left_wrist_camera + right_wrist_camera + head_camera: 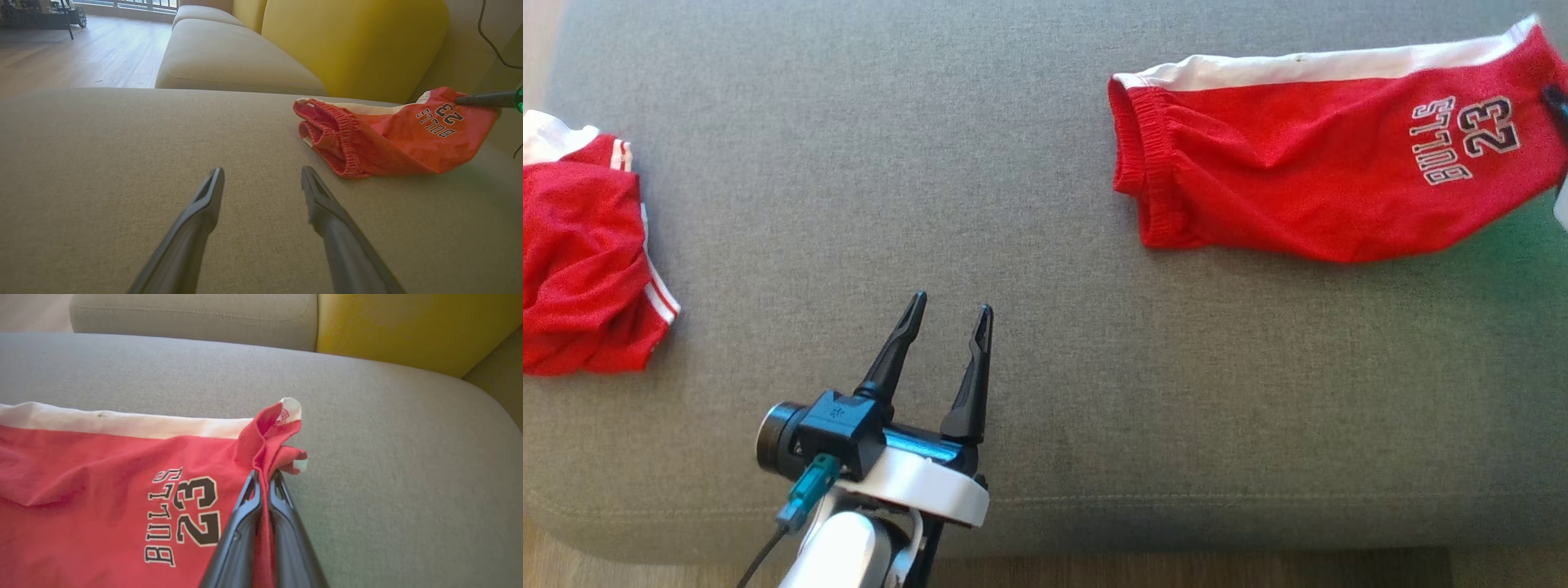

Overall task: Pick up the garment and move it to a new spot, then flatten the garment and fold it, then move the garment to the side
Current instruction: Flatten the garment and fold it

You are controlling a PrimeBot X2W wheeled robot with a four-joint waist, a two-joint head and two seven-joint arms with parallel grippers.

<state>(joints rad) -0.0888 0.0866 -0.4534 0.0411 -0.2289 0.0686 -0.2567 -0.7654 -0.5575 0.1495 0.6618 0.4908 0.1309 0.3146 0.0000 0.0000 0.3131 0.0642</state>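
The red shorts point(1307, 171) lie spread on the grey cushion point(849, 163). One hem corner is bunched between the fingers of my right tool point(264, 475), which is pinched tight on the cloth. My left tool point(952, 310) stands wide and holds nothing, with the shorts ahead of it and off to its right. I judge this to be the folding step. Next I must fold that corner over toward the waistband end and let go.

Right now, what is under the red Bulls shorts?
The grey cushion lies under the red shorts; the right gripper pinches one corner. Whatever the fabric covers is hidden.
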